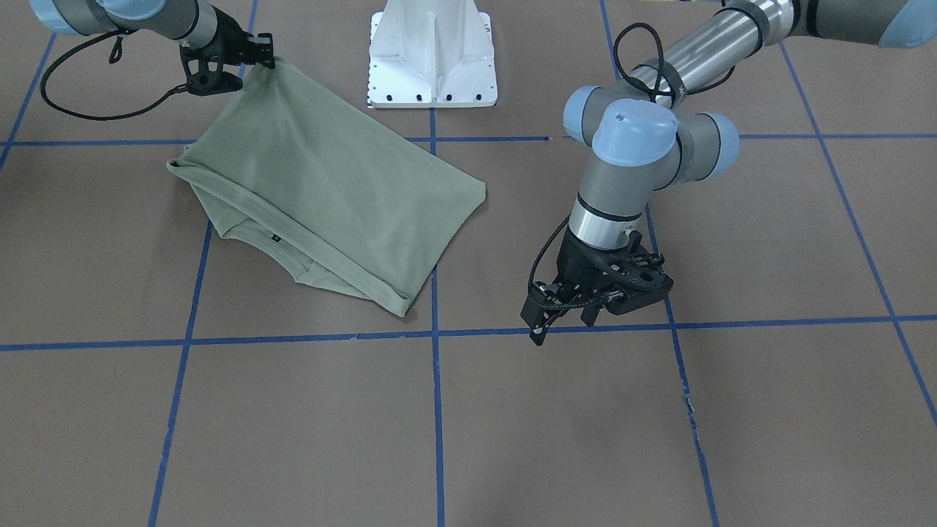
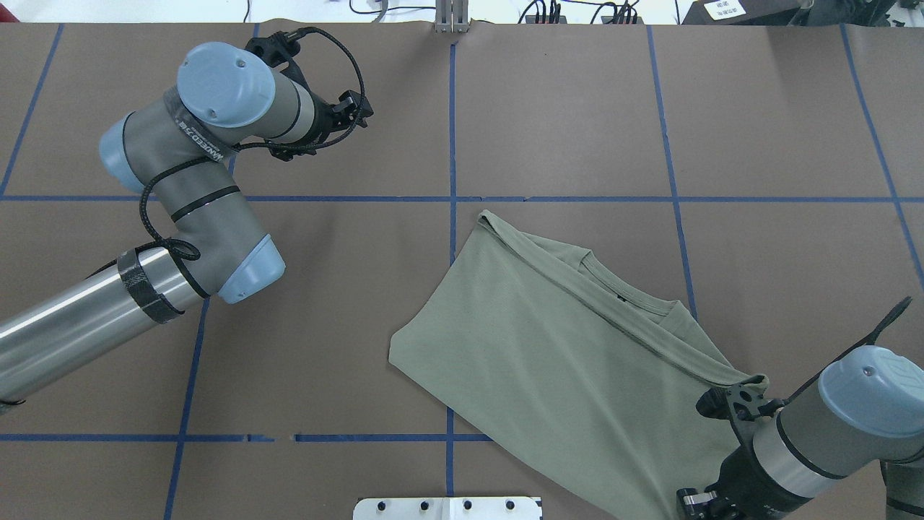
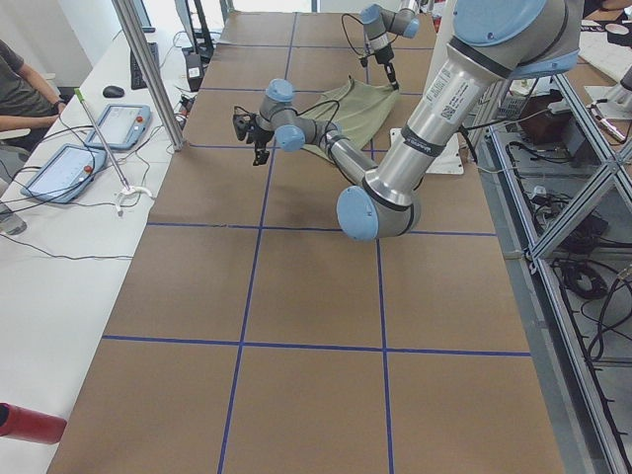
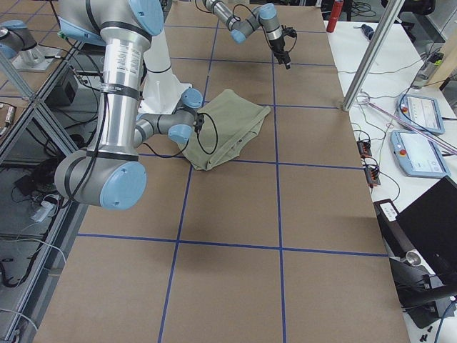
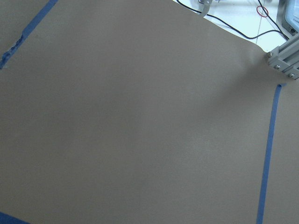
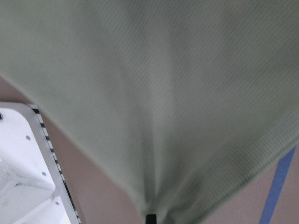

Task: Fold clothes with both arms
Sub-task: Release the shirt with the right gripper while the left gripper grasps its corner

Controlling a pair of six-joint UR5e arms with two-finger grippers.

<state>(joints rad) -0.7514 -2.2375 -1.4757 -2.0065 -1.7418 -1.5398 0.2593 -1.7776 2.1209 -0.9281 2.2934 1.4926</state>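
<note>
Sage shirt [image 1: 329,190] corner in clamped right hand [image 1: 267,62]; left hand [image 1: 564,326] open.

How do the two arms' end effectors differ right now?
The right end effector is shut on a corner of the shirt and holds that corner up. The left end effector is open and holds nothing. The right one touches the shirt, while the left hangs over bare table, well apart from the shirt. Both are black, with two fingers and a looped cable.

Matt ribbed-knit shirt [image 1: 322,187], matt table [image 1: 659,424]
</note>
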